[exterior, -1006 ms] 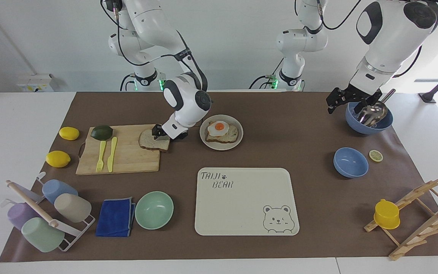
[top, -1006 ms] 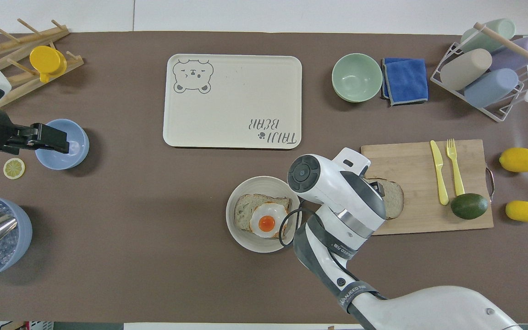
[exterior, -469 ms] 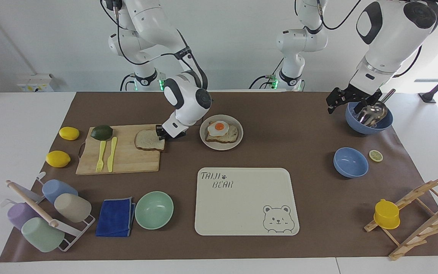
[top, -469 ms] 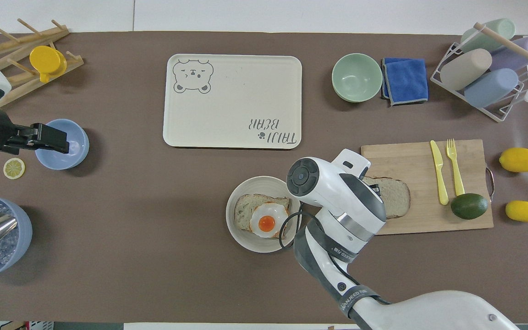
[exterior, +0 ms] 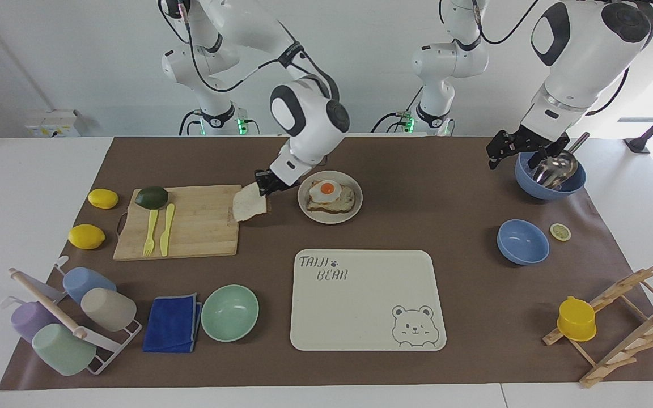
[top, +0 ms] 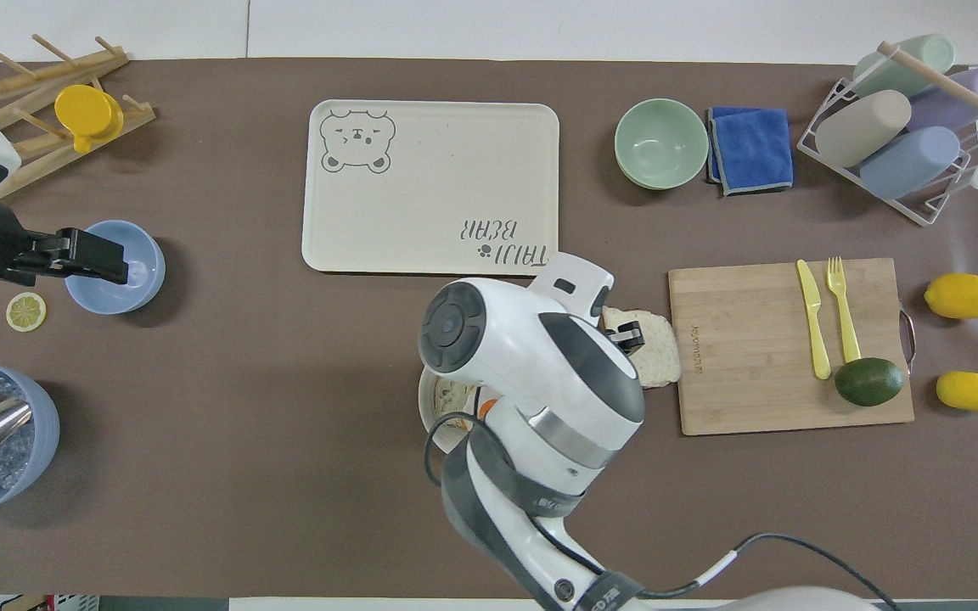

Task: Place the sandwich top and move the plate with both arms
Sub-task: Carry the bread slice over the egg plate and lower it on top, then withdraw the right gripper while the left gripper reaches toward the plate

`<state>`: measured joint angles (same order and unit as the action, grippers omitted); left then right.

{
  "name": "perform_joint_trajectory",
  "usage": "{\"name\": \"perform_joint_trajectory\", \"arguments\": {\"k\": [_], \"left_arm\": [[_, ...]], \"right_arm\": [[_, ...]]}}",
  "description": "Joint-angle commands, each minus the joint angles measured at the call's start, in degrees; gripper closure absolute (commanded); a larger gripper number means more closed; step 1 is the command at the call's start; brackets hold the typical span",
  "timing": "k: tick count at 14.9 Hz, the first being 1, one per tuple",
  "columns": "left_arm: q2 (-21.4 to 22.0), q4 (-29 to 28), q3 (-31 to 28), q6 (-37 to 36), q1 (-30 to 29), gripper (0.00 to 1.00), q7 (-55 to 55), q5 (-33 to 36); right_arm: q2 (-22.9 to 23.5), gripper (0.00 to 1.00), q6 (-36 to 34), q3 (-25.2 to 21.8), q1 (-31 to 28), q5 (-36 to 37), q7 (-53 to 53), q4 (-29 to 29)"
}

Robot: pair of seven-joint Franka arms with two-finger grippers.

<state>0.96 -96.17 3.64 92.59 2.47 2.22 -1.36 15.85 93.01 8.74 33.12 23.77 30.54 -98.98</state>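
Bread [exterior: 249, 204] hangs tilted from my right hand [exterior: 263, 185], left of centre in the facing view, raised over the gap between the board [exterior: 190, 226] and the plate [exterior: 355, 211]. I have the right hand pinched shut on the slice's upper edge; the slice dangles at a slant, its lower corner over the board's end. In the overhead view the same slice [top: 652, 356] shows just right of centre, between the board [top: 761, 373] and the plate [top: 431, 416], and my right arm's wrist covers most of that plate. The plate sits on the counter [exterior: 417, 187] at centre of the facing view, carrying the other slice with the fried egg [exterior: 326, 189] on it. The bread and the plate are apart; I see brown mat between them.

My left hand [exterior: 522, 150] waits at upper right of the facing view, fingers spread wide and holding nothing, high above the counter near the smaller, empty blue bowl. In the overhead view that hand [top: 90, 259] appears at the left edge, overlapping the smaller blue bowl [top: 143, 293].

The bear tray [exterior: 360, 306] lies below the plate in the facing view, with the green bowl [exterior: 230, 313] to its left.
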Motion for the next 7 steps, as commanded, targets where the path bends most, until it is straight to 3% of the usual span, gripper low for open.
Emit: {"name": "perform_joint_trajectory", "arguments": {"k": [1,3,7], "left_arm": [[1.07,-0.86,0.58,0.49,-0.80,0.00,-0.81,1.10],[1.07,-0.86,0.58,0.40,-0.80,0.00,-0.81,1.10],[1.06,-0.86,0.58,0.40,-0.80,0.00,-0.81,1.10]], "right_arm": [[3.48,1.00,1.97,0.76,5.71,-2.05,1.70,5.02],[4.01,1.00,8.56,0.76,8.27,-3.99,6.79,3.54],[4.71,1.00,13.77,0.84,8.90,-4.08,9.98,-0.42]]}}
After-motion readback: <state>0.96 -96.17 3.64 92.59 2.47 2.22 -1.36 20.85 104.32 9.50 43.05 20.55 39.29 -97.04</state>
